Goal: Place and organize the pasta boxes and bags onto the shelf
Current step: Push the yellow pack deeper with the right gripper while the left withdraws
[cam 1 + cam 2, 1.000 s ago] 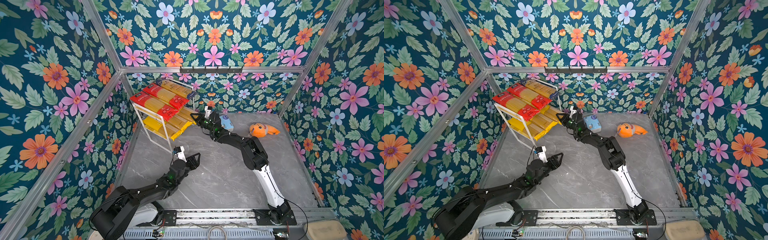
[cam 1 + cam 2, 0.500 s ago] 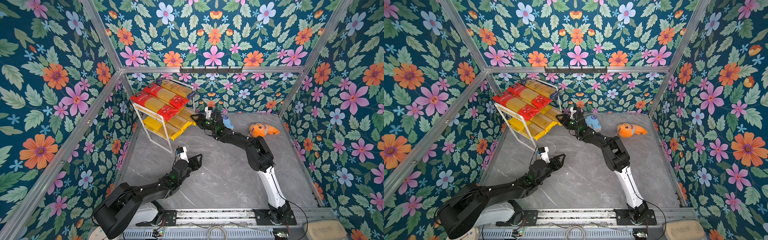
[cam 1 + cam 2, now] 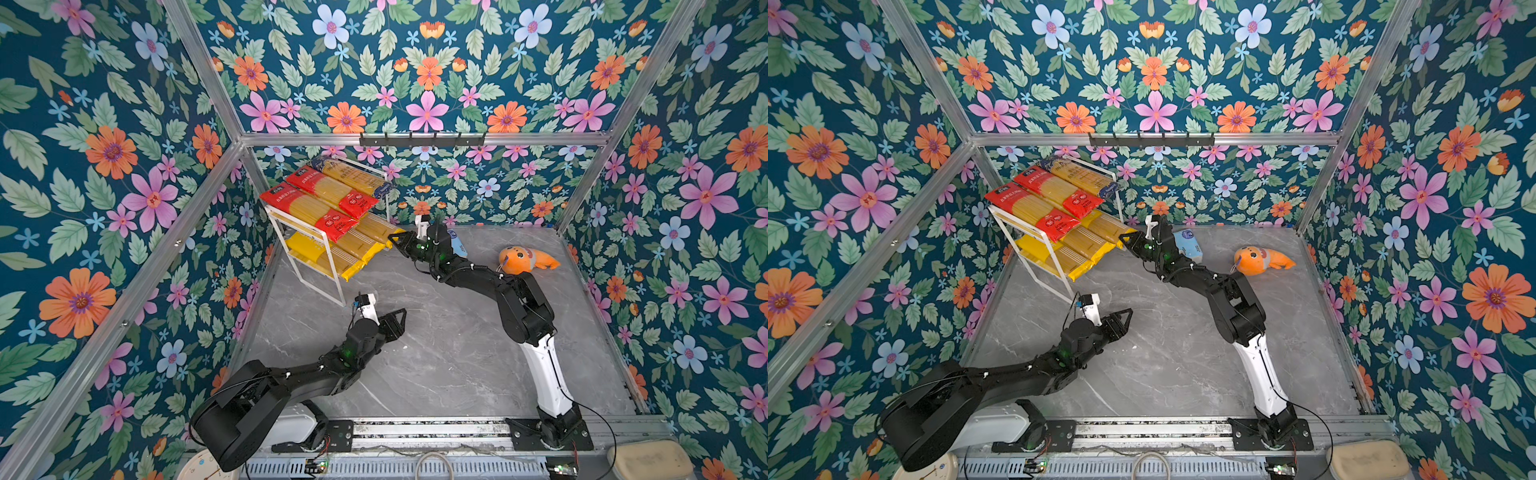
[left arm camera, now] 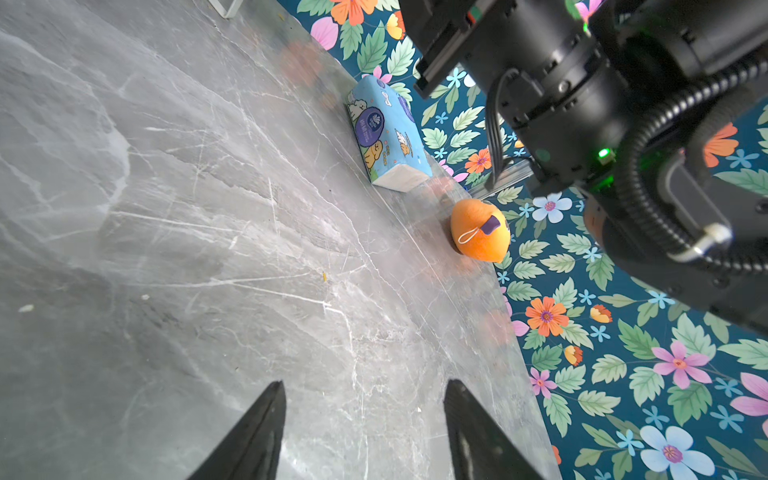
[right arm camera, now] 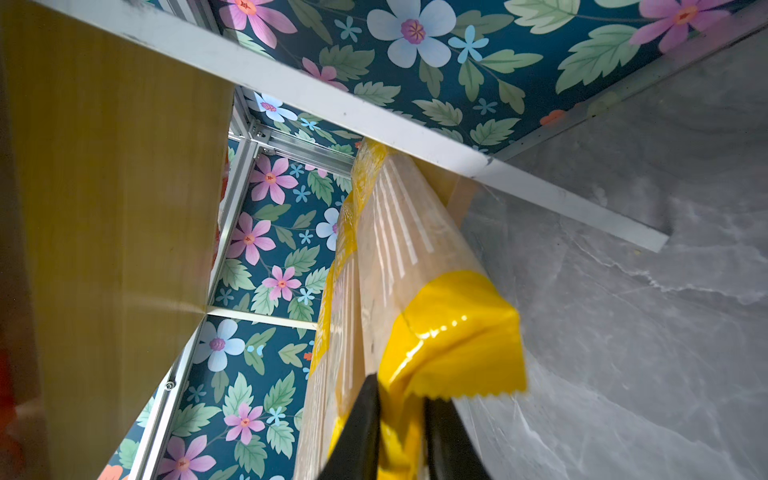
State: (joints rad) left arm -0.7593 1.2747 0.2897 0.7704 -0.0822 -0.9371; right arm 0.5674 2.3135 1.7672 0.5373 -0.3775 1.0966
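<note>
The shelf [image 3: 332,270] [image 3: 1059,270] stands at the back left. Its top board carries two red pasta packs [image 3: 309,208] and a dark blue-and-gold one [image 3: 353,174]. Three yellow packs [image 3: 357,245] lie on the lower board, their ends jutting out past it. My right gripper [image 3: 392,239] [image 5: 401,388] is shut on the yellow end flap of the rearmost yellow pack [image 5: 449,324], at the shelf's right side. My left gripper [image 3: 401,318] [image 4: 365,388] hovers open over bare floor in front of the shelf, with nothing between its fingers.
A light-blue tissue pack [image 3: 457,245] [image 4: 386,133] lies just behind my right wrist. An orange plush toy [image 3: 523,259] [image 4: 480,235] lies at the back right. A black hook rail [image 3: 422,139] is mounted on the back wall. Flowered walls enclose the grey marble floor [image 3: 436,353].
My left gripper has drifted a little to the right over the floor. My right arm's elbow has shifted right, while its gripper stays at the yellow pack's end.
</note>
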